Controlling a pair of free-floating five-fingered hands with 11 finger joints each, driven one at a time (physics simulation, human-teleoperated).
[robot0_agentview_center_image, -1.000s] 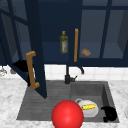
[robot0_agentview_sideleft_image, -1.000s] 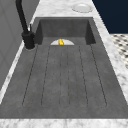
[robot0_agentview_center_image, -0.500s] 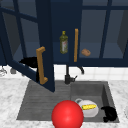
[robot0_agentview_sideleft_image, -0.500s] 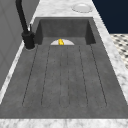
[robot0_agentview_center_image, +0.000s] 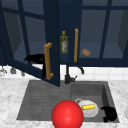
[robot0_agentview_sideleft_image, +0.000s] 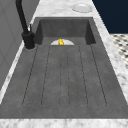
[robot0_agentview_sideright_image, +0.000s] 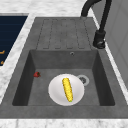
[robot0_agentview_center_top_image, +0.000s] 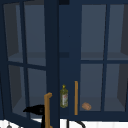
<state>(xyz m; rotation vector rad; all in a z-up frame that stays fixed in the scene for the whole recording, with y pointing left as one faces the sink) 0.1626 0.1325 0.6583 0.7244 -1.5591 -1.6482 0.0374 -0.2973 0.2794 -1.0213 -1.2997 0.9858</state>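
Nearest the front, a red ball (robot0_agentview_center_image: 67, 115) shows in front of the sink, beyond it a plate (robot0_agentview_center_image: 88, 110) bearing a corn cob (robot0_agentview_center_image: 89, 107) in the basin, with the right hand (robot0_agentview_center_image: 109, 113) low at the basin's right corner, fingers curled on nothing. Farther back, the left hand (robot0_agentview_center_image: 37, 59) grips the handle (robot0_agentview_center_image: 47, 61) of the swung-open left cabinet door (robot0_agentview_center_image: 30, 40), fingers wrapped round it. Deepest, a bottle (robot0_agentview_center_image: 63, 42) and a bread roll (robot0_agentview_center_image: 86, 52) stand on the cabinet shelf.

The swung-out cabinet door (robot0_agentview_center_image: 32, 42) is standing between my left hand (robot0_agentview_center_image: 36, 58) and the shelf; the gap beside the bottle (robot0_agentview_center_image: 63, 42) is narrowing.
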